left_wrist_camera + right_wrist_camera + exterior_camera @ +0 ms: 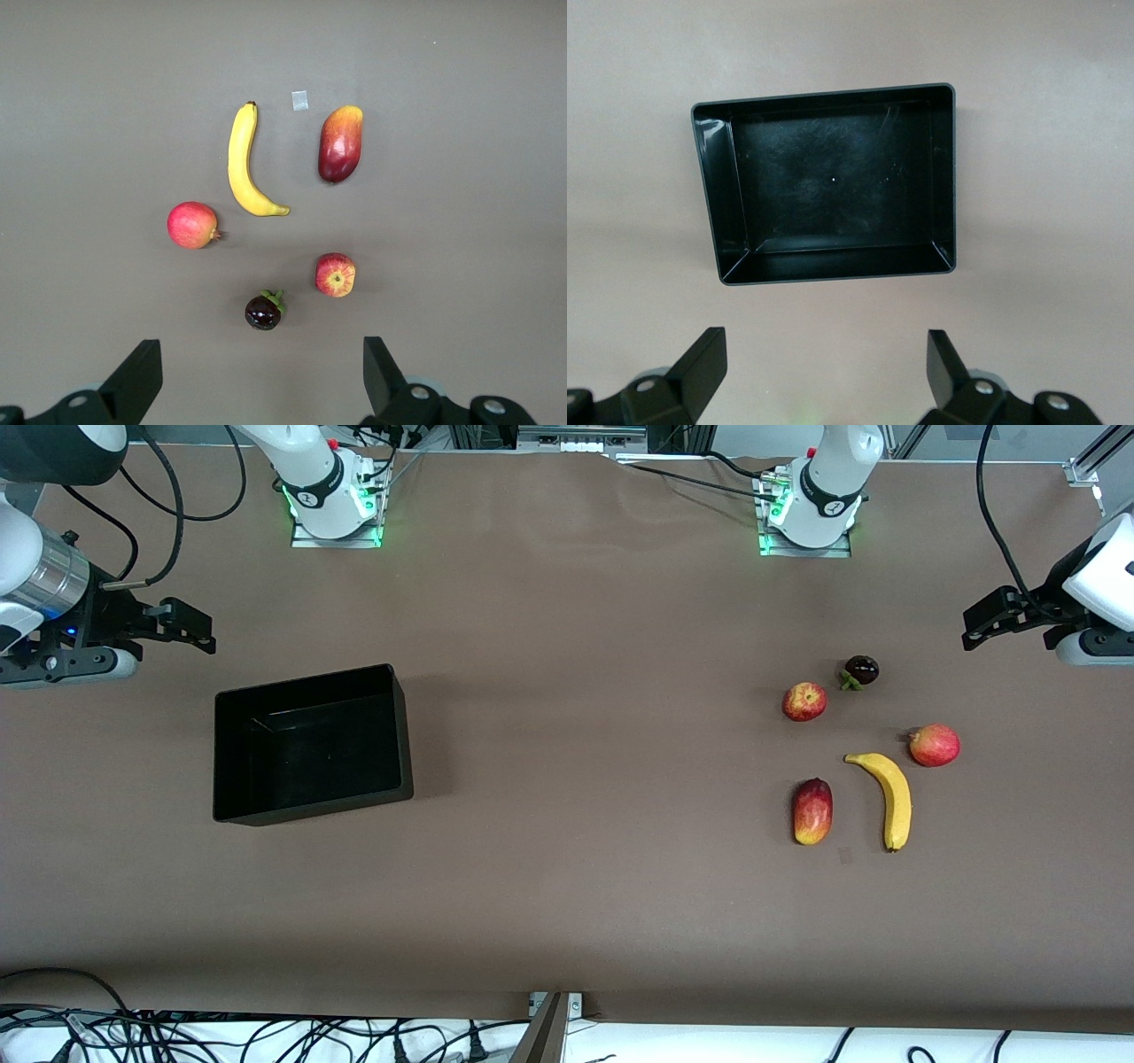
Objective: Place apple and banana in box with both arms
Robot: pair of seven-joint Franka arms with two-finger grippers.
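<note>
The apple [804, 701], red with yellow patches, lies on the table toward the left arm's end; it also shows in the left wrist view [335, 274]. The yellow banana [889, 797] lies nearer the front camera than the apple, and shows in the left wrist view [244, 164]. The black box [310, 748] stands empty toward the right arm's end, and shows in the right wrist view [722, 190]. My left gripper [979, 627] [261, 376] hangs open and empty above the table beside the fruits. My right gripper [197, 631] [826, 372] hangs open and empty beside the box.
A pinkish-red round fruit [935, 745] lies beside the banana's farther tip. An oblong red-yellow fruit [812, 810] lies beside the banana, toward the box. A dark mangosteen [860, 670] lies just farther from the front camera than the apple. Cables run along the table's near edge.
</note>
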